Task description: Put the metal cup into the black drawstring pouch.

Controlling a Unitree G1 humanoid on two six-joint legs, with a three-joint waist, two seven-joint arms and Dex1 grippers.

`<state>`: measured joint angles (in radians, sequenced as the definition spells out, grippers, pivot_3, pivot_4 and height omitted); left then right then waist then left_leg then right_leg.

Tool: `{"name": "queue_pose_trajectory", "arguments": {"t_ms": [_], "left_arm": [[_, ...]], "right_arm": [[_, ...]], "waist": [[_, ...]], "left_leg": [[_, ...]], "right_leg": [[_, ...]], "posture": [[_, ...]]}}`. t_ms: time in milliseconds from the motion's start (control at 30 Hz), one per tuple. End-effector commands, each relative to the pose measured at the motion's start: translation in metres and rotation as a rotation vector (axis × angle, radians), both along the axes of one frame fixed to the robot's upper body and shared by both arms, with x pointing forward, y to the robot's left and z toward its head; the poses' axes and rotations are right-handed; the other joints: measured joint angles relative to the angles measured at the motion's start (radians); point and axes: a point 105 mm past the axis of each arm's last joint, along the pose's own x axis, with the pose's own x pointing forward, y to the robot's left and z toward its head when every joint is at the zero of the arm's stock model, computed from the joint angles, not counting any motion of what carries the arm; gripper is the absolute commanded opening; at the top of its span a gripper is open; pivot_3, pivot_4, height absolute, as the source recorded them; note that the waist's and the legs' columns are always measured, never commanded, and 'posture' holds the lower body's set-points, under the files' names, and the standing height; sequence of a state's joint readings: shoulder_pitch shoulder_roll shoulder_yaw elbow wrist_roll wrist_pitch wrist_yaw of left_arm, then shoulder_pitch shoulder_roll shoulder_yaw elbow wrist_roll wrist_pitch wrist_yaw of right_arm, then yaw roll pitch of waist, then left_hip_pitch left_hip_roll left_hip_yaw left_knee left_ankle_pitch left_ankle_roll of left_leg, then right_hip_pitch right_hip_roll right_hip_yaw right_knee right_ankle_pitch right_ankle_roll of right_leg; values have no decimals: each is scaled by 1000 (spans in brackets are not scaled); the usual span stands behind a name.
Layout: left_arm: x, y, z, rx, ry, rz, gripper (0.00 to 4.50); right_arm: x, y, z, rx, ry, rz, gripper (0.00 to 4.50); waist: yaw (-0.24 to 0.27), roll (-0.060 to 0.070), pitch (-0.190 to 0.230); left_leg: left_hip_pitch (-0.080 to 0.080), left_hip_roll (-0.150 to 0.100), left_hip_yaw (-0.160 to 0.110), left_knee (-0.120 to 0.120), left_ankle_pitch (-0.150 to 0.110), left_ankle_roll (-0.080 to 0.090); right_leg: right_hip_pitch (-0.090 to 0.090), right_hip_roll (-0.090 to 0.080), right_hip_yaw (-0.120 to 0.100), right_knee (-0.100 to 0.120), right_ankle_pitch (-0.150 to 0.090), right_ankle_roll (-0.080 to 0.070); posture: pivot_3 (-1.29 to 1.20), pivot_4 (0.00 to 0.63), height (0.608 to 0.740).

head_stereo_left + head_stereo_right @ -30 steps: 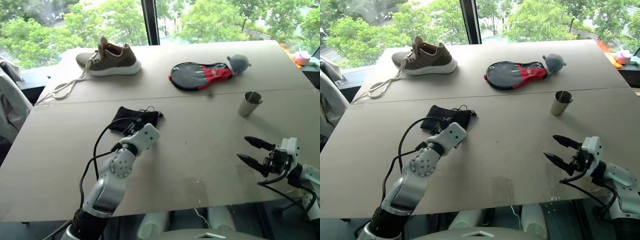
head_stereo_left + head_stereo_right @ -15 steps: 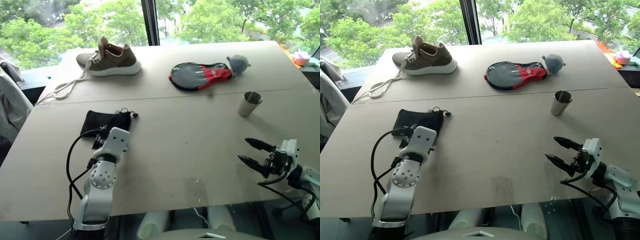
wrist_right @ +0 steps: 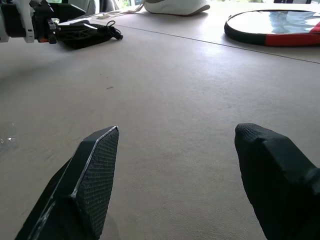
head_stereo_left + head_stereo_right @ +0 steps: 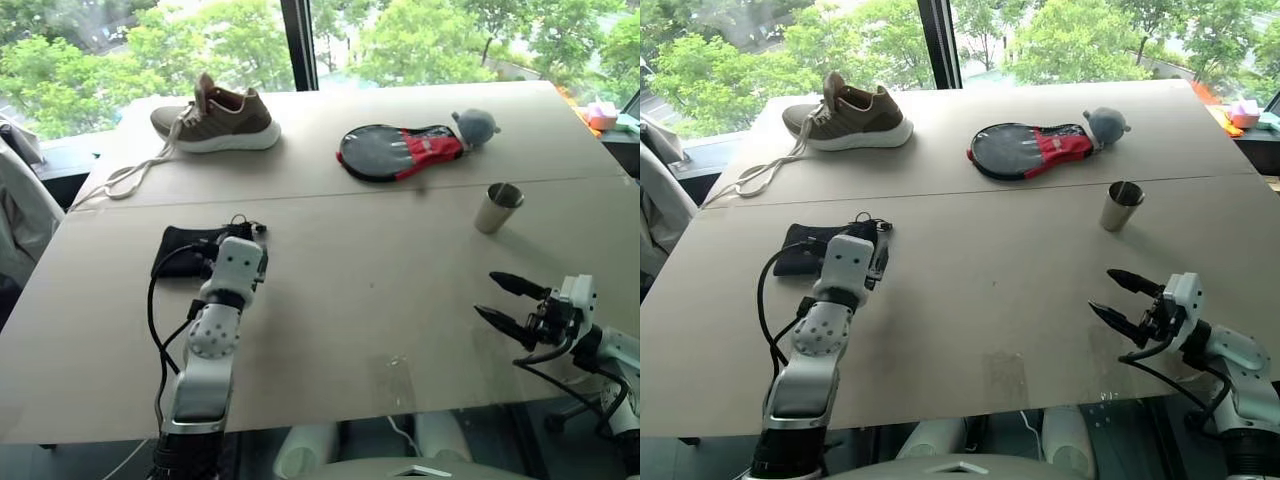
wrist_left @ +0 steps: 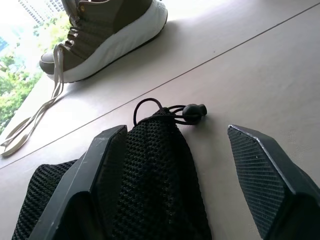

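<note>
The black drawstring pouch (image 4: 188,247) is now being found further toward nine o'clock on the table (image 4: 400,300) than it was one second ago, when it was lying nearer the middle. It seems to have been carried sideways together with the left gripper (image 5: 170,165), so the pouch is probably being dragged or repositioned, not yet opened. In the left wrist view the fingers (image 5: 100,170) are being held wide apart: one is lying over the mesh fabric, the other is standing on bare table beside it, and nothing is being pinched. The cord and its toggle (image 5: 194,111) are lying at the mouth of the pouch, toward the shoe (image 4: 215,118) at eleven o'clock.

The metal cup (image 4: 498,208) is standing upright at about two o'clock, untouched, in the same place as in the earlier frames. The right gripper (image 4: 508,303) is being kept at four o'clock, spread and empty, as before, well apart from the cup. The paddle case (image 4: 400,152) at one o'clock is not being disturbed.

For the task, the cup is not yet being approached.
</note>
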<state>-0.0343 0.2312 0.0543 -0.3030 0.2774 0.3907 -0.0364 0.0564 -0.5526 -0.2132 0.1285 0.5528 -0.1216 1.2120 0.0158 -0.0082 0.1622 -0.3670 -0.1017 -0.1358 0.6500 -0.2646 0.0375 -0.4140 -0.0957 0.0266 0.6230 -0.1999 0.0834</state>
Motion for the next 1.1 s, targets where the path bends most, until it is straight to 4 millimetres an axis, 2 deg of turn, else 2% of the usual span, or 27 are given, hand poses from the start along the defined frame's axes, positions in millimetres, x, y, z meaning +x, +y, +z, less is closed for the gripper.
{"name": "queue_pose_trajectory", "arguments": {"t_ms": [33,300,533,867,1100], "left_arm": [[3,9,1,14,20,91,3301],[9,5,0,24,59,125,3301],[6,17,1,23,72,214,3301],[-11,37,3,55,70,325,3301],[-24,54,13,108,29,417,3301]], "right_arm": [[1,-1,10,-1,-52,-3,3694],[-3,3,10,9,-53,51,3694],[-10,7,10,-11,-60,142,3694],[-14,13,16,-16,-87,238,3694],[-11,14,15,-8,-84,252,3694]], "waist": [[0,0,0],[-1,0,0],[-1,0,0],[-2,0,0],[0,0,0]], "left_leg": [[0,0,0,0,0,0],[0,0,0,0,0,0],[0,0,0,0,0,0],[0,0,0,0,0,-1],[0,0,0,0,0,-1]], "right_leg": [[0,0,0,0,0,0],[0,0,0,0,0,0],[0,0,0,0,0,0],[0,0,0,0,0,0],[0,0,0,0,0,0]], "posture": [[0,150,740],[0,150,740],[0,150,740],[0,150,740],[0,150,740]]}}
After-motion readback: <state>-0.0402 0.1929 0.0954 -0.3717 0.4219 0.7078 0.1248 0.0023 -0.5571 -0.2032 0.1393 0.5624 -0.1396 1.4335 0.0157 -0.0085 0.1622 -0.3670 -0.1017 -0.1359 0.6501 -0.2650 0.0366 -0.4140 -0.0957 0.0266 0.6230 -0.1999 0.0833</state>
